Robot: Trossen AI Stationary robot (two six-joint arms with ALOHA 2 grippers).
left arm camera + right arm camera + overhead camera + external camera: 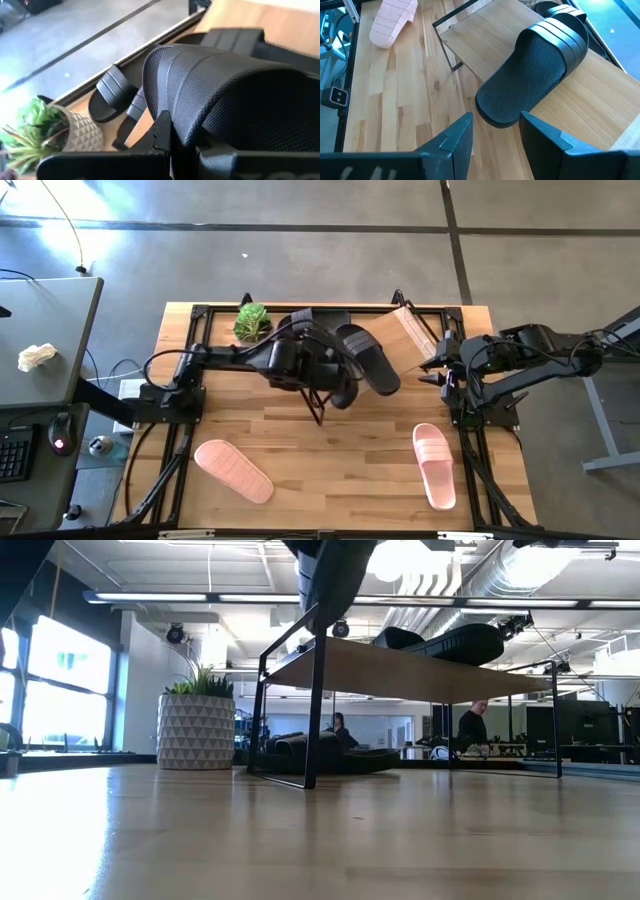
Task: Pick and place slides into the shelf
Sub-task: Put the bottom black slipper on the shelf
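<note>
Left tool, clamped on a black slide, hangs above the shelf; right tool, fingers apart, faces another black slide lying on that shelf.

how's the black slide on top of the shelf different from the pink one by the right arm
The black slide is dark with ribbed strap bands; the pink slide is pale and ribbed too. The black one lies on the shelf board, the pink one on the table. Both are open-toe slip-ons lying sole down.
</note>
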